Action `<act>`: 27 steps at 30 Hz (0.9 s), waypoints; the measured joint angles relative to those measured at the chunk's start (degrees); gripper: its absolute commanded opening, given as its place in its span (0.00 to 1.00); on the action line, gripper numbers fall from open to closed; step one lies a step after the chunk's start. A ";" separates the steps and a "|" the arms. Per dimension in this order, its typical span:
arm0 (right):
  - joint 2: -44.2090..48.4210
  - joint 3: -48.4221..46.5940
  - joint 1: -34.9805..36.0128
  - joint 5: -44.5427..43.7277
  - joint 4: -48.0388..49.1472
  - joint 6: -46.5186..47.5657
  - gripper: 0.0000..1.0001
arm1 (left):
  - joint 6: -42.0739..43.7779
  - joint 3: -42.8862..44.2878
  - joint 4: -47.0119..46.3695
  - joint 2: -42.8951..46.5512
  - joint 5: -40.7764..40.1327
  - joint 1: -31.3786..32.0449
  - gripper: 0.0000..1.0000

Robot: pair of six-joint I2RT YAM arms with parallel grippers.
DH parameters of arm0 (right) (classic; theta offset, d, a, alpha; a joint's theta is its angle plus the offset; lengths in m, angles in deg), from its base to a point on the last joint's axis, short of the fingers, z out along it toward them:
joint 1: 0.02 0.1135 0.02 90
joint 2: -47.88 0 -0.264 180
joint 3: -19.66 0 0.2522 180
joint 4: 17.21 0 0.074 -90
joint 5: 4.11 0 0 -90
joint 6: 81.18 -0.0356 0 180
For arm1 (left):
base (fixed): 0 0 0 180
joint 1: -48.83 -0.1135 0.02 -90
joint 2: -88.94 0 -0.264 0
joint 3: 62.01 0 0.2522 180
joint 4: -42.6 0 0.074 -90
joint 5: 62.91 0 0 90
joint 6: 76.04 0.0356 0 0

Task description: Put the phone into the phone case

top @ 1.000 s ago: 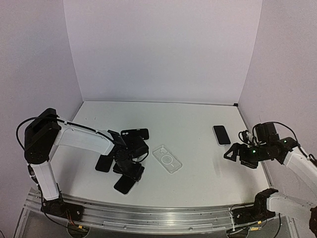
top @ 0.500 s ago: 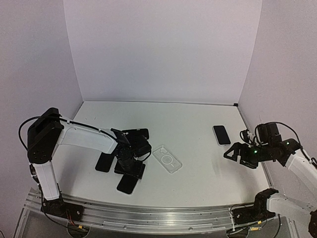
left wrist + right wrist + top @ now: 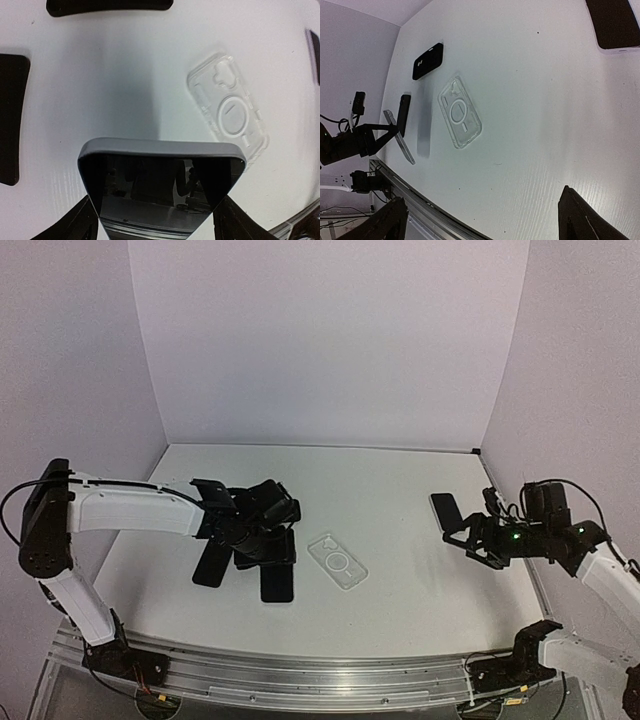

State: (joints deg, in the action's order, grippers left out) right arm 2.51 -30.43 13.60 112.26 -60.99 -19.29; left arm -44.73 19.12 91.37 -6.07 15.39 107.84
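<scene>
Left pincer (image 3: 159,220) w/ phone (image 3: 160,185), nr clear case (image 3: 227,112)

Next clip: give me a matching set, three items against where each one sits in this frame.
Items:
1. clear case
2. grey-rimmed phone
3. dark phone

Places:
A. gripped in the left hand
B. flat on the right side of the table
C. flat mid-table, empty

Pairs: 1-C; 2-A; 3-B
</scene>
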 measured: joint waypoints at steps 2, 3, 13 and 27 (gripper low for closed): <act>-0.66 0.27 0.60 0.83 2.01 -0.50 0.91 | -1.19 -0.04 -1.82 1.22 -0.47 0.00 0.00; -1.16 0.55 1.33 1.17 3.39 -0.71 0.91 | -1.86 -0.07 -2.73 1.64 -0.62 0.00 0.00; -12.07 1.65 23.86 -2.83 22.80 -0.51 0.89 | -15.88 -0.65 -9.02 3.46 -5.24 -0.02 0.00; -37.90 -3.99 36.75 -10.30 58.46 -1.47 0.87 | -29.71 -5.01 -24.24 13.15 -8.61 -0.02 0.00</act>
State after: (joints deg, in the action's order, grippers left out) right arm -35.38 -34.42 50.34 101.96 -2.52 -20.76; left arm -74.44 14.11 67.13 7.08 6.78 107.81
